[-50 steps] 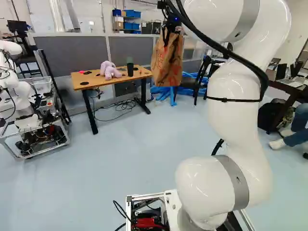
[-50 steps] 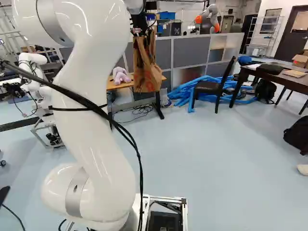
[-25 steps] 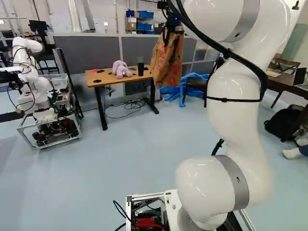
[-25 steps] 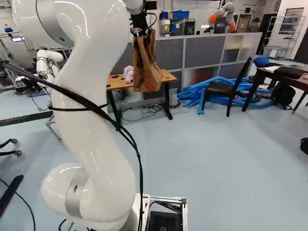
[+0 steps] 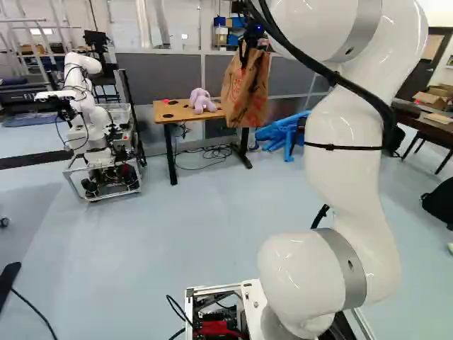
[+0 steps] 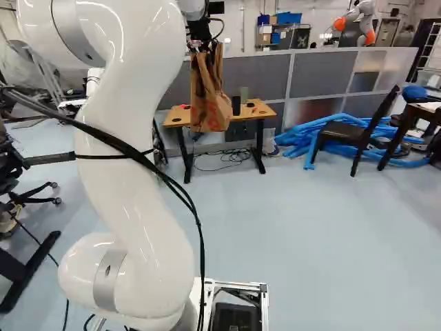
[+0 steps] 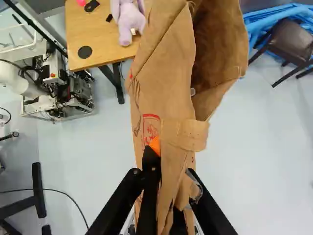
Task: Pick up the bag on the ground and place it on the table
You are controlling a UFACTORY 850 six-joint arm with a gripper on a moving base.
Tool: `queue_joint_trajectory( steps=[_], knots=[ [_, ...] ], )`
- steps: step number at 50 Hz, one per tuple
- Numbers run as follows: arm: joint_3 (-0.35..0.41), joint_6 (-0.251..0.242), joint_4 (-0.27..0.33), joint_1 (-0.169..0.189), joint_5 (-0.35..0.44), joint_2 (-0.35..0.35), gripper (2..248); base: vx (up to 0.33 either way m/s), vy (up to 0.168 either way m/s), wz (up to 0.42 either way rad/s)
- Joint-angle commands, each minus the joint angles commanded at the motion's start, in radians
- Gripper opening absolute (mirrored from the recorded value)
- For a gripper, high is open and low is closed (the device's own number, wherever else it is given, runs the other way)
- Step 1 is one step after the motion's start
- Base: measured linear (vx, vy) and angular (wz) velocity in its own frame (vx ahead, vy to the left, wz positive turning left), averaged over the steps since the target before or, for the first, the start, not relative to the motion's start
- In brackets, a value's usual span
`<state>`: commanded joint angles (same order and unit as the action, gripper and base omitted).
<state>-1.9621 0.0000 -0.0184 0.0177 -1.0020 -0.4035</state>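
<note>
Gripper (image 5: 244,59) clenched on the top of the paper bag (image 5: 245,93), folded brown paper pinched between both fingers; one orange pad (image 7: 154,145) showed against it. Bag hung upright in the air below the gripper, its print in red.

Table (image 5: 164,113): wooden top, dark legs, standing beyond the bag. In both base views the bag covered part of it; the wrist view had floor (image 7: 244,147) on either side of the bag's lower part, table farther ahead. On the table, a pale purple plush (image 5: 201,100) and a black cup (image 6: 236,105). Cables (image 6: 231,156) lay tangled on the floor beneath.

Another robot (image 5: 83,110) stood at the left of the left base view, near the table. At the right of the right base view, blue tubes (image 6: 300,138) lay heaped around a dark chair (image 6: 344,132), before a grey partition (image 6: 313,74).
</note>
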Motion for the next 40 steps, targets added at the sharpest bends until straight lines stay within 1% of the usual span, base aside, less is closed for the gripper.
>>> queue_joint_trajectory(
  steps=[40],
  knots=[
    [0.000,0.000,0.000,0.000,0.000,0.000,21,0.007,0.053,0.275]
  ],
)
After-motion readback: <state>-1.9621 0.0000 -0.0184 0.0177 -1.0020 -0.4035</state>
